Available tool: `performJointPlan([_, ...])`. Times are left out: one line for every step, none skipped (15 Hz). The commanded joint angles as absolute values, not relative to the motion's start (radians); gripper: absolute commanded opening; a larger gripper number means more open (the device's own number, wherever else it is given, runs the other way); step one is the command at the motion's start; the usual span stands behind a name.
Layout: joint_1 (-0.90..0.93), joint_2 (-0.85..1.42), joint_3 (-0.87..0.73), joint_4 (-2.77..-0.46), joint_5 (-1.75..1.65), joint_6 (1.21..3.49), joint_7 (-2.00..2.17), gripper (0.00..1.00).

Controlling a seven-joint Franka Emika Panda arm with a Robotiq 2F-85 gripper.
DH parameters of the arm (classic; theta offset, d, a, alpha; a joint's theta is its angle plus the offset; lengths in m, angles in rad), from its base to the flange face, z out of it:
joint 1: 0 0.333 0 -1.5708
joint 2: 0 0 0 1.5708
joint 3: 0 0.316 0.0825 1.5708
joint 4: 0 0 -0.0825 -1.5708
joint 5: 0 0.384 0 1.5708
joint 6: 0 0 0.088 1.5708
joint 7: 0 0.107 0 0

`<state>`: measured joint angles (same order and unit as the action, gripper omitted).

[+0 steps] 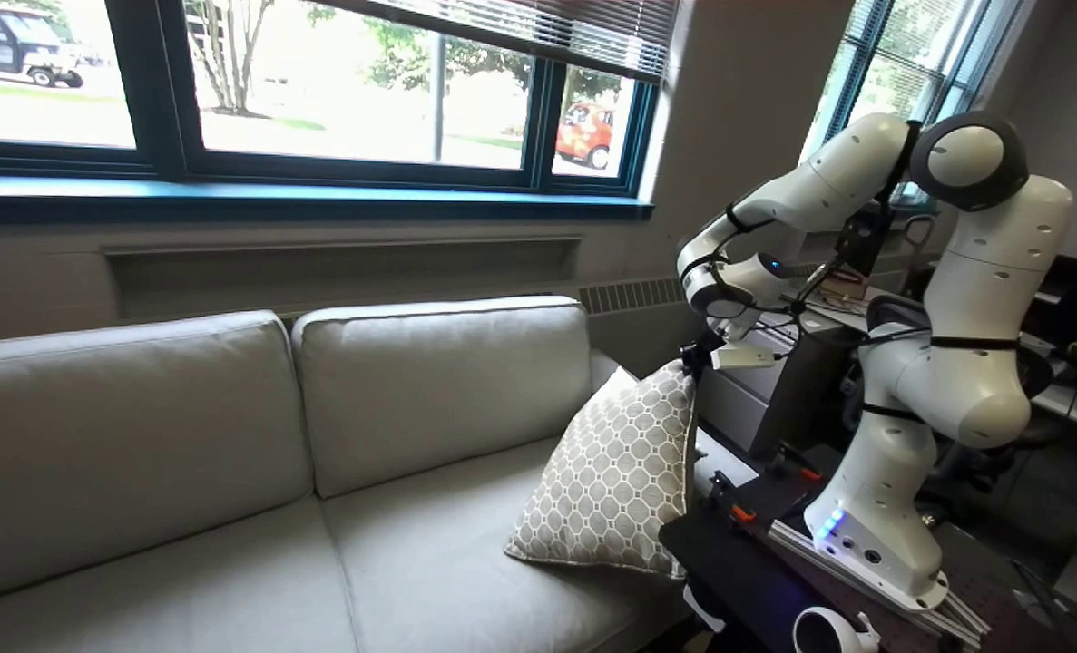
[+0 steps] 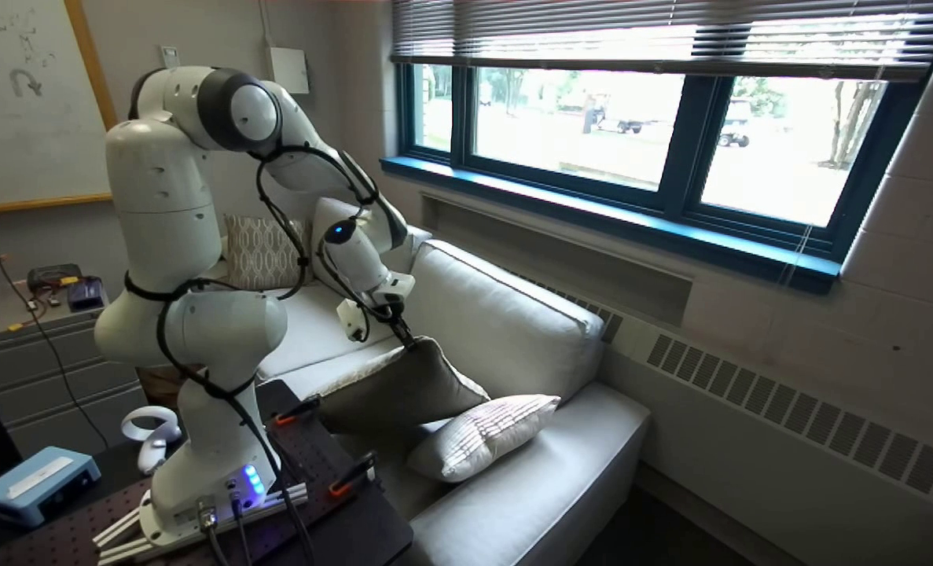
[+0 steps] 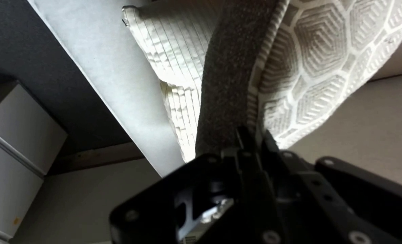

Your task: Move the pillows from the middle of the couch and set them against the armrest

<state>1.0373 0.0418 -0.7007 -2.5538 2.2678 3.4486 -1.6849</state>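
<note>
The honeycomb-patterned pillow (image 1: pixel 612 473) is tilted over the seat of the couch (image 1: pixel 443 526), near the armrest (image 2: pixel 556 479), and the hand (image 3: pixel 256 136) is clamped on its upper corner. The small white pillow (image 2: pixel 486 437) lies between it and the armrest, tilted against the armrest's inner edge. Well apart from the armrest, in an exterior view, sits another patterned pillow (image 2: pixel 260 255). The dark bench (image 2: pixel 364 515) bearing the robot arm (image 2: pixel 191 330) stands near the armrest. The blue-framed window (image 2: pixel 682 149) is higher than the armrest.
</note>
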Motion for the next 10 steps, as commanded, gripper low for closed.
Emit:
performJointPlan([0.954,0.015,-0.645,-2.528,2.431,3.451,-1.95,0.04])
performJointPlan([0.933,0.009,-0.626,-2.533,2.472,3.45,-2.016,0.04])
performJointPlan([0.91,0.013,-0.607,-2.527,2.519,3.461,-2.085,0.04])
performJointPlan([0.888,0.019,-0.589,-2.516,2.563,3.471,-2.153,0.04])
performJointPlan([0.866,0.031,-0.571,-2.502,2.611,3.49,-2.221,0.04])
performJointPlan([0.842,0.087,-0.571,-2.488,2.662,3.453,-2.29,0.04])
performJointPlan([0.815,0.097,-0.555,-2.472,2.712,3.461,-2.359,0.04])
performJointPlan([0.771,0.06,-0.493,-2.51,2.62,3.476,-2.274,0.04])
performJointPlan([0.726,0.082,-0.456,-2.507,2.622,3.462,-2.299,0.04])
performJointPlan([0.662,0.065,-0.38,-2.52,2.612,3.471,-2.291,0.04])
